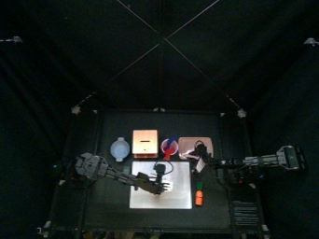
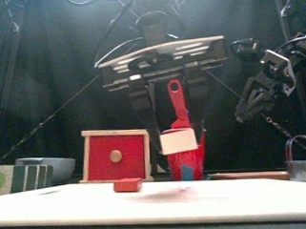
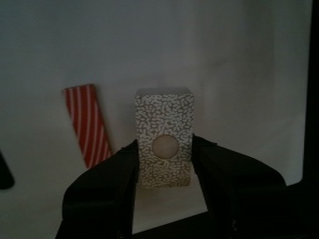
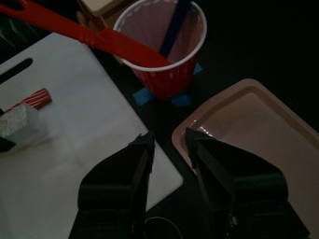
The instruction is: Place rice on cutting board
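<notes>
From the top view I see a pale blue rounded dish (image 1: pixel 118 147) at centre left, then an orange-tan rectangular block (image 1: pixel 145 140), a red plastic cup (image 1: pixel 171 145) and a tan rounded plate (image 1: pixel 197 146) along the surface's (image 1: pixel 112 201) far side. Below them lies the large flat white cutting board (image 1: pixel 177 191). My left gripper (image 3: pixel 162 177) holds a speckled white rectangular rice box (image 3: pixel 165 137) between wide-set jaws over the board, long axis pointing away from the wrist. A red-striped bar (image 3: pixel 88 127) lies beside it. My right gripper (image 4: pixel 170 157), nearly closed and empty, hovers by the plate.
</notes>
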Tool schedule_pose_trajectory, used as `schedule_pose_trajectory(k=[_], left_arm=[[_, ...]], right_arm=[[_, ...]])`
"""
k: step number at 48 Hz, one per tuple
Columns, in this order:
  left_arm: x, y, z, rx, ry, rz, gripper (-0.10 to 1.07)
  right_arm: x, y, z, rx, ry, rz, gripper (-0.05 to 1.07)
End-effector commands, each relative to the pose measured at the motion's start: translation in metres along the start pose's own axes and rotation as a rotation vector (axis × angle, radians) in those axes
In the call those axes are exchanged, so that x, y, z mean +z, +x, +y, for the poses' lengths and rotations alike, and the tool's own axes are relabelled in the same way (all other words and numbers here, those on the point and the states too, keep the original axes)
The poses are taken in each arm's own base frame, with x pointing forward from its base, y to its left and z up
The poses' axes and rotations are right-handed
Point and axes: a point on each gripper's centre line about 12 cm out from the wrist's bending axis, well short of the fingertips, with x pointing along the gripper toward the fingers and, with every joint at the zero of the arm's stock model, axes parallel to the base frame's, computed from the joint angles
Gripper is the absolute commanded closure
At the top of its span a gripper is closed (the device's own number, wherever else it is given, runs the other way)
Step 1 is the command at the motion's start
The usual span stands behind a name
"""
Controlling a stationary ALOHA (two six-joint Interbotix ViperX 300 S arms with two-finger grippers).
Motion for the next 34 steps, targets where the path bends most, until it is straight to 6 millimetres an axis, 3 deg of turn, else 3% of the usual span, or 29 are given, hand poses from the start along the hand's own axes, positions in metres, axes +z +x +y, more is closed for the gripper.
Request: schedule_pose_trajectory(k=[1,16,34], left_arm=[[0.0077,-0.0103,-0.0129,-0.050,-0.017,-0.004,0.31],[0.0134,-0.0086,-0.0183,-0.061,-0.013,-0.032,0.29],[0.0154,-0.0068,-0.0202,-0.062,-0.014,-0.034,0.11]], right_arm=[[0.0048,-0.0008,0.0015,0.004,0.001,-0.013,0.30],[0.0045,-0.0007,0.0009,0.003,-0.003,-0.014,0.30],[0.0036,-0.0009,0.0016,0.006,-0.006,-0.012,0.30]])
